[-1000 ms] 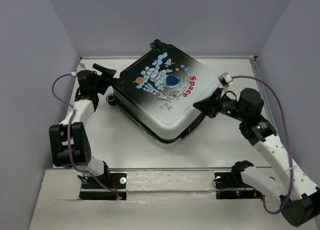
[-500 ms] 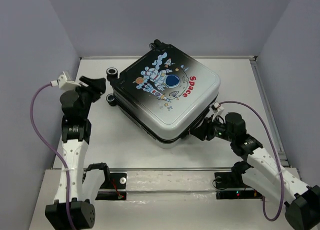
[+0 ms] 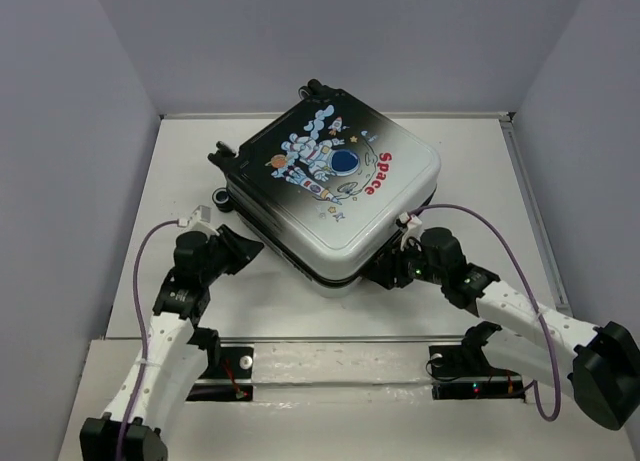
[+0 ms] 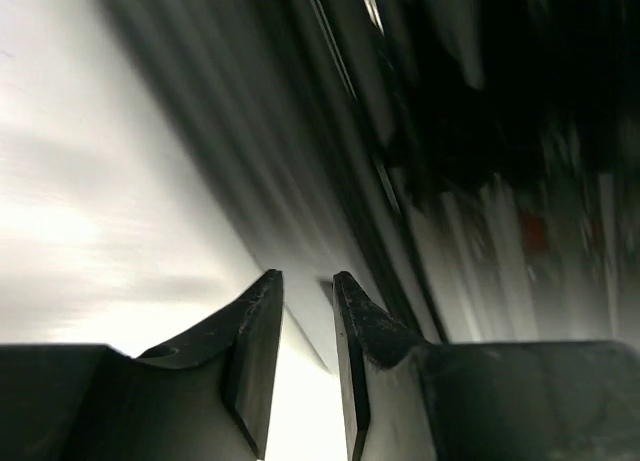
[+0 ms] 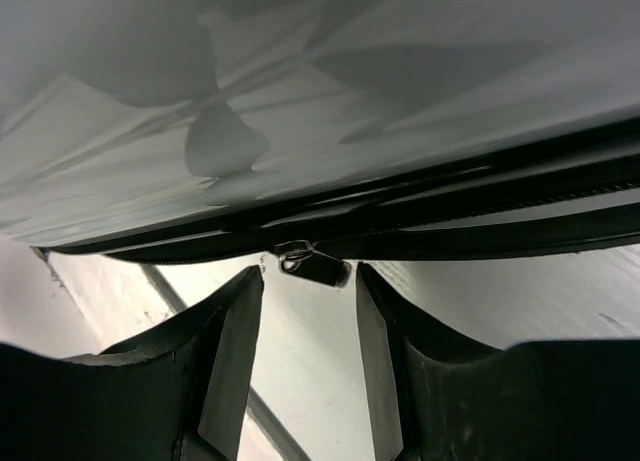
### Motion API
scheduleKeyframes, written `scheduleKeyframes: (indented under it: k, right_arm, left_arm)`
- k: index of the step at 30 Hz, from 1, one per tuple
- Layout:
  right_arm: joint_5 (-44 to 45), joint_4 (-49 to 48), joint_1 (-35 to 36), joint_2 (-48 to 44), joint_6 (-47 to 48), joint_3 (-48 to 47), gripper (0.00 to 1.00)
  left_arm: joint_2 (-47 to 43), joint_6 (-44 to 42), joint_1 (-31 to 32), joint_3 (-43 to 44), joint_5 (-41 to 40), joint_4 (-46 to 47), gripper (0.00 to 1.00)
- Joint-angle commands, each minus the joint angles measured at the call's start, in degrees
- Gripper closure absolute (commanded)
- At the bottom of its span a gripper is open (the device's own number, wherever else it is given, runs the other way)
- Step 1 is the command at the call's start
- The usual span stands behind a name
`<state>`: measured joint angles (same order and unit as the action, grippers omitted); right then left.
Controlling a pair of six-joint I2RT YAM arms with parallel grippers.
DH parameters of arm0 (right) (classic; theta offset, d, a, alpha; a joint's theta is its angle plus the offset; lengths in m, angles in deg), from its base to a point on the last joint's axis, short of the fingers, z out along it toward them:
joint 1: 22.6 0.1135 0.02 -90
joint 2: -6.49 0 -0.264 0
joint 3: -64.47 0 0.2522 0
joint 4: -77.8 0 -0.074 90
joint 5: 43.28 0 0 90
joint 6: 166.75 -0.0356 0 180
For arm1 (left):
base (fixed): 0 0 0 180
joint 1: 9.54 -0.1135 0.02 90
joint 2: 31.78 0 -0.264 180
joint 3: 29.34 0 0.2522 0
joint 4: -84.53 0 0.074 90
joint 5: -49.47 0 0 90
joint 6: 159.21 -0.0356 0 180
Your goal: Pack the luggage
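Observation:
The luggage (image 3: 335,181) lies flat and closed on the table, astronaut and red "Space" print facing up, wheels (image 3: 224,196) at its left. My left gripper (image 3: 250,249) sits low by its near left side. In the blurred left wrist view that gripper (image 4: 307,281) shows a narrow gap with nothing in it, the dark luggage side (image 4: 450,131) ahead. My right gripper (image 3: 383,271) is at the luggage's near right edge. There my right gripper (image 5: 310,276) is open, with a metal zipper pull (image 5: 318,266) hanging from the black zipper line (image 5: 470,221) just past its fingertips, not pinched.
The white table (image 3: 480,181) is boxed in by grey walls at the back and both sides. A raised lip (image 3: 520,211) runs along its right edge. The arm bases sit on a rail (image 3: 340,356) at the near edge.
The left arm swung from the wheels at the far left down to the near left side, its jaws narrowing. The right arm dropped to the near right edge and its jaws opened.

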<state>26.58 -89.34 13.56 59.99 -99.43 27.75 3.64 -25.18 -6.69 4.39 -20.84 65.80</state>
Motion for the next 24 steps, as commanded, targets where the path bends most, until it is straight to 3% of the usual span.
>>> scheduleKeyframes:
  k: [1, 5, 8, 14, 24]
  right_arm:
    - [5.11, -8.04, 1.98, 1.87, 0.88, -2.09, 0.52]
    - [7.22, -10.86, 2.51, 1.88, 0.27, -1.04, 0.54]
    - [9.94, -10.70, 3.82, 1.18, 0.00, -0.07, 0.54]
    - [14.51, -8.32, 4.36, -3.57, 1.05, 0.64, 0.54]
    - [15.31, -10.08, 4.36, -2.17, 4.39, -0.24, 0.54]
  left_arm:
    - [0.17, 6.05, 16.41, -1.86, -4.81, 3.38, 0.63]
    - [4.04, 10.45, 29.45, -4.05, -14.03, 6.36, 0.65]
    - [5.80, 12.39, 34.57, -5.02, -16.86, 8.30, 0.66]
    - [8.08, 12.57, 38.45, -3.54, -19.06, 9.98, 0.68]
    - [15.73, 11.69, 46.10, 1.30, -22.67, 14.02, 0.68]
